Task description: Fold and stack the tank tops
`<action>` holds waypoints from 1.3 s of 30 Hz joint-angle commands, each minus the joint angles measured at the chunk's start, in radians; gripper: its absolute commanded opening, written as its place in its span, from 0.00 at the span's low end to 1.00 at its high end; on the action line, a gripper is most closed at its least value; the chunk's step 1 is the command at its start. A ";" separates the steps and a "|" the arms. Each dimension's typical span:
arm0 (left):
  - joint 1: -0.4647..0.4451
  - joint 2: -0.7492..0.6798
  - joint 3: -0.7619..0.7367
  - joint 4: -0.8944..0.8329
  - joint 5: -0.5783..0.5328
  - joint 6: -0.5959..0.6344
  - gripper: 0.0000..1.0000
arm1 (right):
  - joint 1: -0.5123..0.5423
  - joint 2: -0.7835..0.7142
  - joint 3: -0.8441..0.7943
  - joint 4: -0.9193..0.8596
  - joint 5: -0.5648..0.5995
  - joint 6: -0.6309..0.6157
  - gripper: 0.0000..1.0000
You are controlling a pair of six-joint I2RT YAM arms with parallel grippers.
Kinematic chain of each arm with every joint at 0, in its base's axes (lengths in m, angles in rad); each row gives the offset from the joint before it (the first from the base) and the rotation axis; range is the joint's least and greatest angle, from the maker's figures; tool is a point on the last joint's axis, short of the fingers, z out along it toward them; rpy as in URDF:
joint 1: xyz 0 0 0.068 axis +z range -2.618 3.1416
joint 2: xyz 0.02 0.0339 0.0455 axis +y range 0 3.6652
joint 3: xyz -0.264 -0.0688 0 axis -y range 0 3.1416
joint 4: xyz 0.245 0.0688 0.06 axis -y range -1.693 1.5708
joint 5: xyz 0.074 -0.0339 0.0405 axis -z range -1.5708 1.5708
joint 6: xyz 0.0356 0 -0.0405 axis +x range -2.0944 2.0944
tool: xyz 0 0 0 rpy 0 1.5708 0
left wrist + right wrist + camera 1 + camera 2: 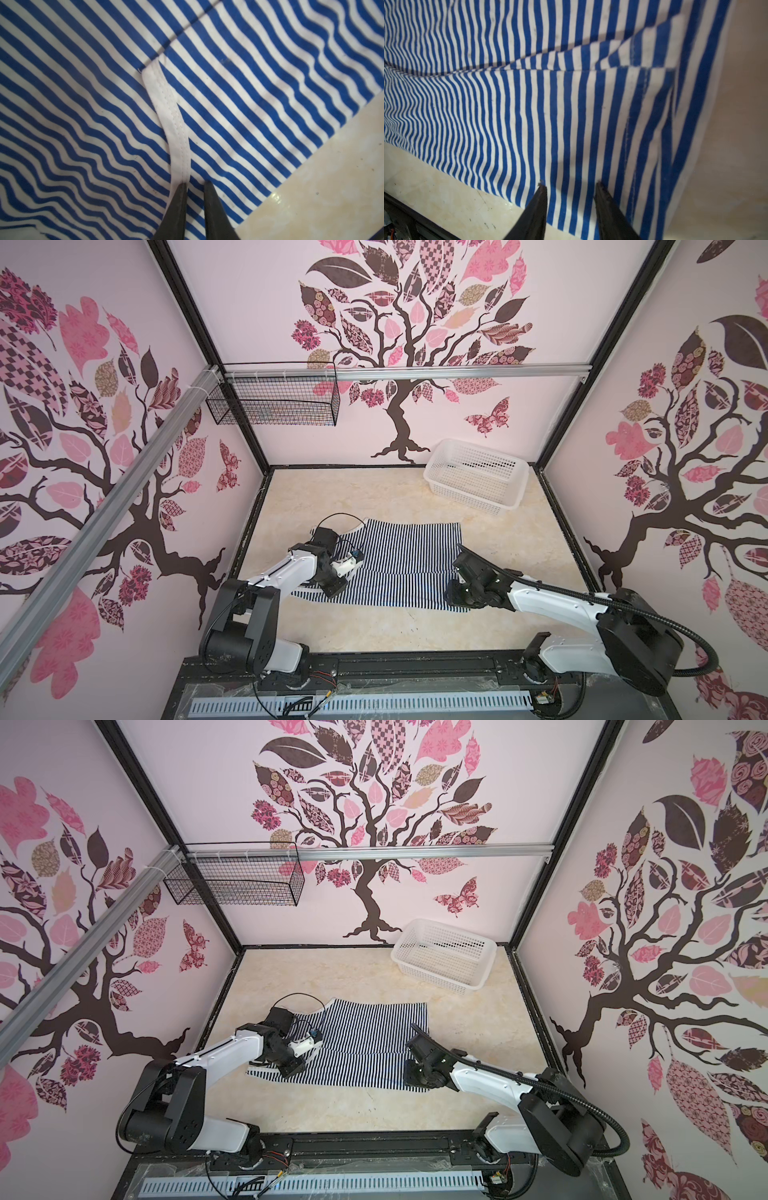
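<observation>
The navy-and-white striped tank top lies flat in the middle of the table in both top views. A far part with broader stripes [411,547] meets a near part with finer stripes [399,591] along an edge line. My left gripper [333,589] [195,184] is down on the cloth's left side. Its fingers stand a narrow gap apart, and one fingertip [182,187] rests on a white edging band [166,116]. At the cloth's near right corner, my right gripper [451,593] [571,185] is partly open, its tips resting on the stripes by the near edge.
A white perforated basket [434,472] stands empty at the back right of the marble-look table [519,531]. A black wire basket [274,402] hangs on the back left rail. Black frame edges border the table.
</observation>
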 commanded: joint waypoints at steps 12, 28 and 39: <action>-0.002 -0.051 -0.093 -0.087 -0.069 0.166 0.18 | 0.140 -0.024 -0.079 -0.036 0.028 0.129 0.41; -0.003 -0.318 -0.203 -0.238 -0.084 0.249 0.17 | 0.160 -0.270 -0.188 -0.177 0.028 0.207 0.41; -0.002 -0.417 -0.101 -0.361 -0.048 0.235 0.18 | 0.168 -0.307 -0.056 -0.278 0.062 0.171 0.56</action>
